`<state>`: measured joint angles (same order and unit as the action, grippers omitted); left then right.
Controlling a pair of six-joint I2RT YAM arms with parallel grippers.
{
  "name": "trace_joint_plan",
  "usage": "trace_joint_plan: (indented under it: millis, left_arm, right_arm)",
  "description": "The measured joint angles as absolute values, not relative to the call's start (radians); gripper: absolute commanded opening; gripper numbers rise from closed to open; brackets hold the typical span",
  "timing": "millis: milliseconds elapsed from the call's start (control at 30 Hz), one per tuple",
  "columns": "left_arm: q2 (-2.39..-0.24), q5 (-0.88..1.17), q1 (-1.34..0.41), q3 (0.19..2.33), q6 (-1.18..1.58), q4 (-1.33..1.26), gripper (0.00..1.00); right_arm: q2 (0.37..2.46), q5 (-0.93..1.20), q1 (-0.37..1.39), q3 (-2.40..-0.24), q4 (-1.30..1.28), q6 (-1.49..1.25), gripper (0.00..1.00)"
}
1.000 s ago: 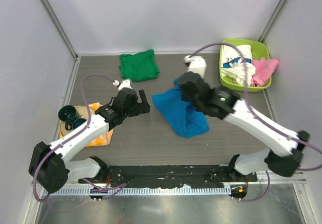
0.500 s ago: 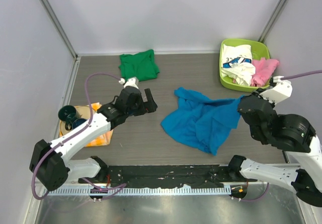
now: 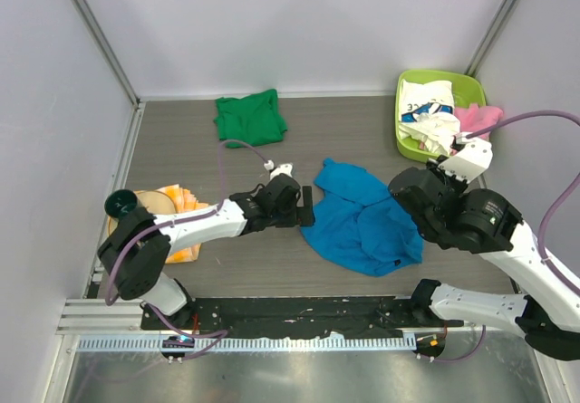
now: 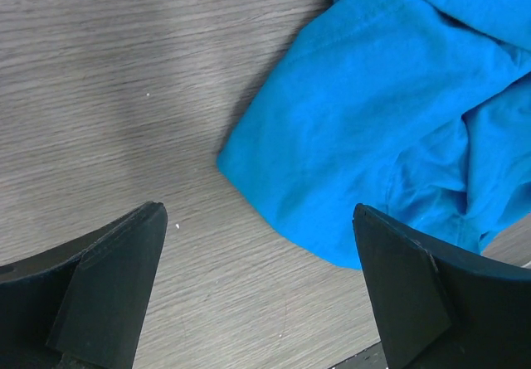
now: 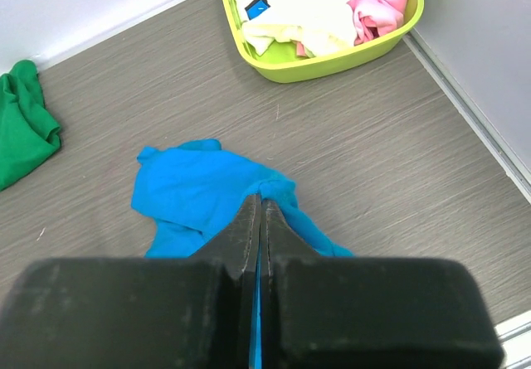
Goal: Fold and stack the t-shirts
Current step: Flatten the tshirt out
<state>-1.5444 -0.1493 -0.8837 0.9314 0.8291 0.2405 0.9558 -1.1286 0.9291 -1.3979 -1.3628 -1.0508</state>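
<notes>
Right gripper (image 5: 259, 207) clamped on blue t-shirt (image 4: 365, 112), limp, light; left gripper (image 4: 257, 211) jaws apart, hem corner dead ahead, pinch there

Left fingers (image 4: 108, 286) spread wide (right fingers (image 5: 243, 230) pinched shut).

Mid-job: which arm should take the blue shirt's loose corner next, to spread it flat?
Left. The left claw is open, with the blue t-shirt and its loose corner just ahead between the fingers. The right claw is shut on that shirt's other side.
</notes>
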Motion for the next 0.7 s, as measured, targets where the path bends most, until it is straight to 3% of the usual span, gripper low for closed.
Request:
trace_joint_plan:
  millis: [233,700]
  left_arm:
    - [-1.609,-0.149,-0.926,0.977,0.831,0.205,1.00]
    - [-1.765,-0.099,-0.952,1.005,0.835,0.077,0.85]
  right_arm:
    - [1.002,-1.125,0.927,-1.382,-1.363,-1.015,0.01]
    - [1.168,-0.986,0.839,-1.238,-1.151,-0.889,0.01]
